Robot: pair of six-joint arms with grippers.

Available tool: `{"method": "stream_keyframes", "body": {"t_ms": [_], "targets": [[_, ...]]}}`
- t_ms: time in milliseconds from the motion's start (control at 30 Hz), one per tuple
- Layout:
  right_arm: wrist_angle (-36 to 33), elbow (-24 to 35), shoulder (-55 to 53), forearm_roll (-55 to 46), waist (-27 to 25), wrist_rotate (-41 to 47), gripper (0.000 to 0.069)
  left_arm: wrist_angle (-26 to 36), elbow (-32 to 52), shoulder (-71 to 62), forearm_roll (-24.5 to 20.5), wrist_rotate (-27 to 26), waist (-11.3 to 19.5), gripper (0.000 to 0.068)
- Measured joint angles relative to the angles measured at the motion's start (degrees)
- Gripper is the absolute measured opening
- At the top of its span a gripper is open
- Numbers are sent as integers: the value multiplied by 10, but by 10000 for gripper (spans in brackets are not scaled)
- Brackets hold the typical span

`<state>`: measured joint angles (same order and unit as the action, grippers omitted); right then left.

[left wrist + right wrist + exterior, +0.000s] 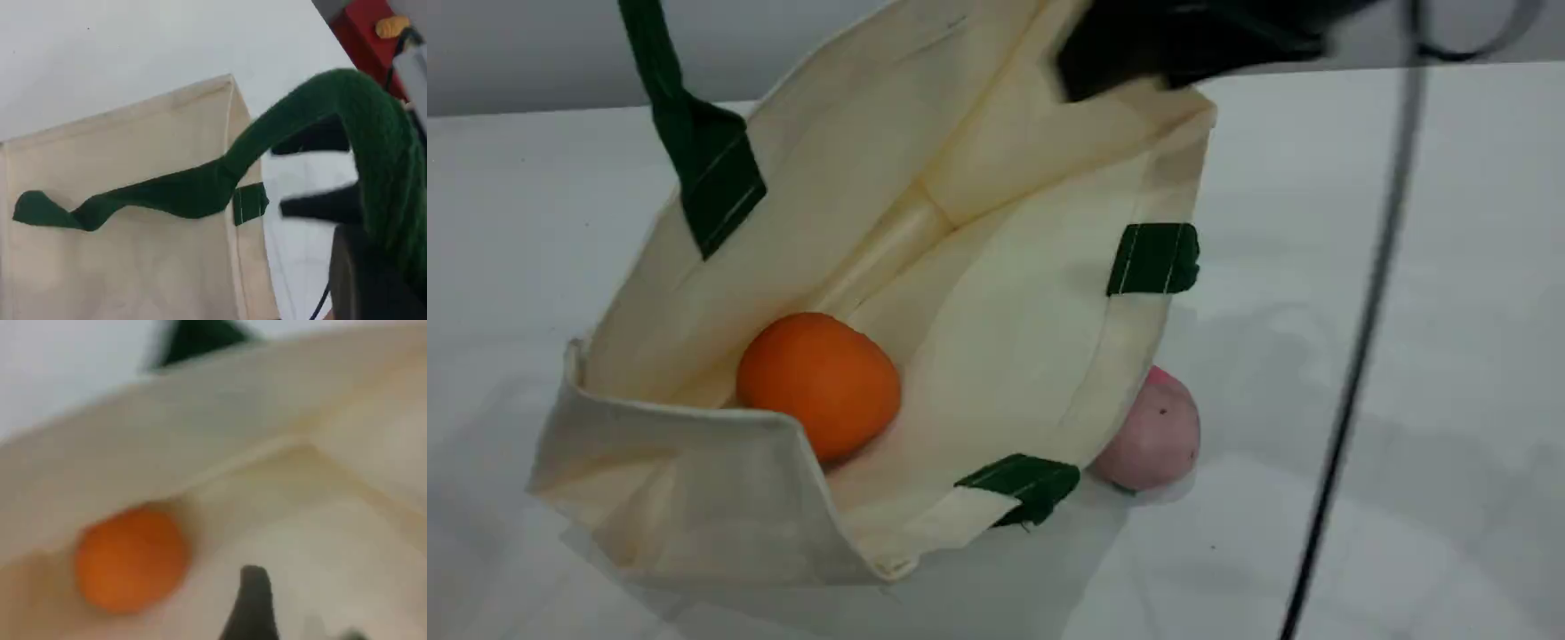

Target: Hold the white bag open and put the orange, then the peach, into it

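Observation:
The white bag (1014, 338) lies on the table with its mouth open toward the camera. The orange (818, 382) rests inside it on the lower wall, and the right wrist view shows the orange (130, 557) apart from my fingertip (253, 600). The peach (1152, 436) sits on the table against the bag's right edge, outside it. My right gripper (1129, 62) is a blurred dark shape over the bag's far end, open with nothing in it. My left gripper (373, 267) is shut on the green handle (373, 120), which rises taut out of the scene view's top left (658, 80).
A thin black cable (1360, 356) hangs down across the right of the scene view. A red block with something yellow on it (363, 27) stands beyond the table edge in the left wrist view. The white table (1449, 267) lies bare to the right of the peach.

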<state>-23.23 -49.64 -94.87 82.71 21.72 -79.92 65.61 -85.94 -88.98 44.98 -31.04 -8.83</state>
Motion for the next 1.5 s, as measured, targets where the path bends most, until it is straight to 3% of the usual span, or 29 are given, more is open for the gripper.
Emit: {"method": "stream_keyframes", "body": {"t_ms": [233, 500, 900, 1167, 1500], "targets": [[-6, 88, 11, -25, -101, 15, 554, 0, 0, 0, 0, 0, 1, 69], [-2, 165, 8, -17, -103, -8, 554, 0, 0, 0, 0, 0, 1, 69], [-40, 166, -89, 72, -102, -101, 554, 1, 0, 0, 0, 0, 1, 69], [-132, 166, -156, 173, -102, -101, 554, 5, 0, 0, 2, 0, 1, 69], [-153, 138, -191, 173, -97, -100, 554, 15, 0, 0, 2, 0, 1, 69]]}}
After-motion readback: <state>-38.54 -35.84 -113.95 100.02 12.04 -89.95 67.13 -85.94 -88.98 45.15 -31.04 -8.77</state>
